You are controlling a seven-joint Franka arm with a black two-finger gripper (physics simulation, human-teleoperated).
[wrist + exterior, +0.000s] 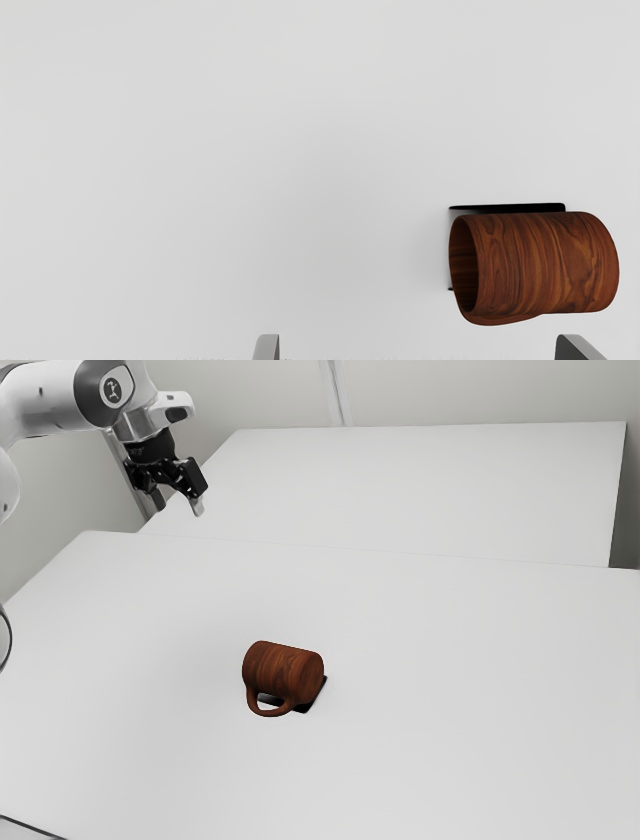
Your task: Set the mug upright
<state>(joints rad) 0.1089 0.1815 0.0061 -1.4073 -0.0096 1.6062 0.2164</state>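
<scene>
Hovering well above the counter [450,730], the claw [178,506] is open and empty, its two fingertips standing wide apart with bare surface visible between them in the wrist view. Directly behind the claw is the white arm [55,405], which enters from the exterior view's left. Below the claw, and off toward the exterior view's right from it, the brown wood-grained mug [285,670] lies on its side on the counter, well apart from both fingers. In the wrist view its open mouth [464,265] faces across the area beneath the claw, while its closed base points away from that area; the handle [268,709] extends toward the exterior camera. A black patch [312,702] borders the underside of the mug; whether it is shadow or a thin object cannot be told. Farther from the claw than the arm, past the counter's back edge, a second pale surface [430,485] spreads toward the exterior view's right. Beyond it rises a light wall [480,390] with a narrow upright strip [336,392].
</scene>
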